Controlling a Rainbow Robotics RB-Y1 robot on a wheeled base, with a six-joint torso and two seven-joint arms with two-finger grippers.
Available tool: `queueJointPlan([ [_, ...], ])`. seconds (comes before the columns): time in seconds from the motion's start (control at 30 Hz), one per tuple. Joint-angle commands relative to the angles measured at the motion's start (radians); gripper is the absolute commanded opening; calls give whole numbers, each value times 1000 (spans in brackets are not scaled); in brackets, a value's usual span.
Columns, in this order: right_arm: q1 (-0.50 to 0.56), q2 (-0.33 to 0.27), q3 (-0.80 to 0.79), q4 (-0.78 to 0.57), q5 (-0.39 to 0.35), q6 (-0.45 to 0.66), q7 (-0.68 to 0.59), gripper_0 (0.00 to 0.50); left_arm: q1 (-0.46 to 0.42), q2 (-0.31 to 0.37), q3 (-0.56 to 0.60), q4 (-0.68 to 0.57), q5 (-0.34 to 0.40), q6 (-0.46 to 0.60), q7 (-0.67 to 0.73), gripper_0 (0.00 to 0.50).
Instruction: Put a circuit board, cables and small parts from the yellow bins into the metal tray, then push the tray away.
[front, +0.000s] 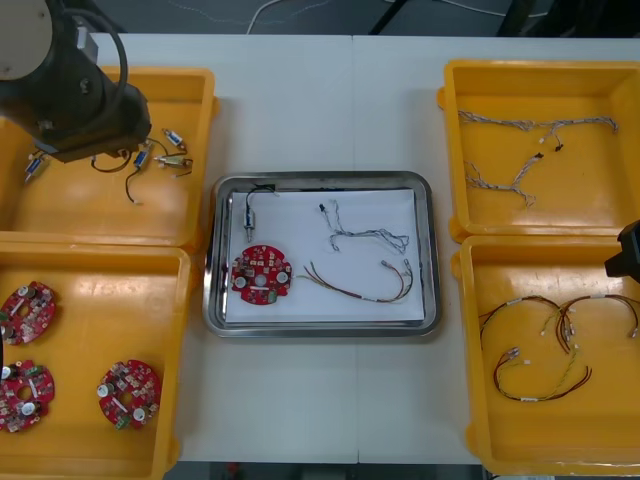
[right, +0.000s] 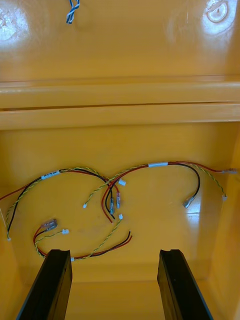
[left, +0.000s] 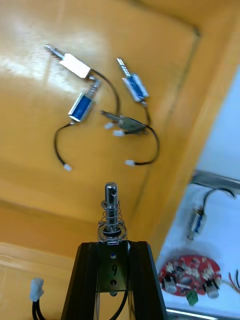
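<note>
My left gripper (left: 114, 250) is shut on a small metal part (left: 112, 215) with a spring and a pin, held above the far left yellow bin (front: 60, 215). Several more small metal parts (left: 107, 97) with black leads lie on that bin's floor beyond the fingers. The left arm (front: 70, 90) hangs over this bin in the front view. The metal tray (front: 320, 325) holds a red circuit board (front: 262, 274), a small metal part (front: 250, 214), a blue and white cable (front: 365, 236) and a red and yellow cable (front: 360, 285). My right gripper (right: 114, 280) is open over red and yellow cables (right: 110, 195).
Three red circuit boards (front: 28, 312) lie in the near left bin. Blue and white cables (front: 530, 150) lie in the far right bin (front: 540, 75). Red and yellow cables (front: 550, 340) lie in the near right bin (front: 480, 420). The right arm (front: 628, 252) shows at the right edge.
</note>
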Motion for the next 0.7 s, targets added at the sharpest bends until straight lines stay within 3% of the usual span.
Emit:
queueJointPlan([
  [0.03,14,-41,-30,-25,-3,-8,-22,500,-12,29,-108,-81,18,9,34,0],
  [0.4,14,-41,-30,-25,-3,-8,-22,500,-148,-26,-452,-32,40,-64,215,0],
  [0.7,14,-41,-30,-25,-3,-8,-22,500,-224,-149,-481,34,58,-74,270,0],
])
